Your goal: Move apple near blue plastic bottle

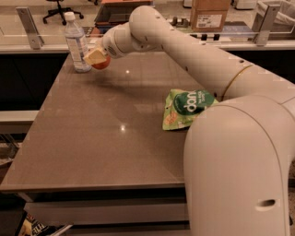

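Observation:
The blue plastic bottle (76, 42) stands upright at the far left corner of the brown table (106, 138); it is clear with a white cap and a pale label. My gripper (96, 57) reaches across the table and is shut on the red-orange apple (102, 62), holding it just right of the bottle, close to the tabletop. The fingers cover most of the apple; only its lower right side shows.
A green crinkly snack bag (188, 108) lies at the table's right side, next to my arm's base. A cardboard box (209, 14) and a counter with metal posts stand behind the table. An office chair (57, 5) is at the far back left.

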{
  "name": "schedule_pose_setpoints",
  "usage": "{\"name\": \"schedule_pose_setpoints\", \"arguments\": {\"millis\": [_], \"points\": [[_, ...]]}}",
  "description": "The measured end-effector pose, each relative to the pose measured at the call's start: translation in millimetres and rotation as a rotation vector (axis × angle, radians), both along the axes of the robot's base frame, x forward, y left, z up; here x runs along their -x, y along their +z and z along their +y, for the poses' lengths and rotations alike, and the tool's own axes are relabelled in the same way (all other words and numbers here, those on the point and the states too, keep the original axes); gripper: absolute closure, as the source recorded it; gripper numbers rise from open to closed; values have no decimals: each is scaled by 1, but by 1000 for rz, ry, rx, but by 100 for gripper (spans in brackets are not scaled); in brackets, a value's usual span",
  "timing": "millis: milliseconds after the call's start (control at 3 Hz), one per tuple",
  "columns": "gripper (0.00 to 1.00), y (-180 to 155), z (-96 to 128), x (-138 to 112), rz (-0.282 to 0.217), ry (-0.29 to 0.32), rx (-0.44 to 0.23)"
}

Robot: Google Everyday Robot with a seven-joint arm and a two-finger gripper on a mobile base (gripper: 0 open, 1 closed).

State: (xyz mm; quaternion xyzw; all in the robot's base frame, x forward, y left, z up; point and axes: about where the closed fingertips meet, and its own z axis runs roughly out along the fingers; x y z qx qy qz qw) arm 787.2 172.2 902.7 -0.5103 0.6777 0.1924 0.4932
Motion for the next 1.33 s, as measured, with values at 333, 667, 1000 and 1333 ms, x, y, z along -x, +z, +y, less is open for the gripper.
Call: {"name": "schedule_pose_setpoints", "arguments": {"millis": [333,667,1000,1333], "points": [[100,-22,-5,-1,50,-32,5],[100,-44,-11,1,92,-61,2],[85,-45,-11,2,98,-63,3],[61,-42,-11,2,98,-62,3]]}}
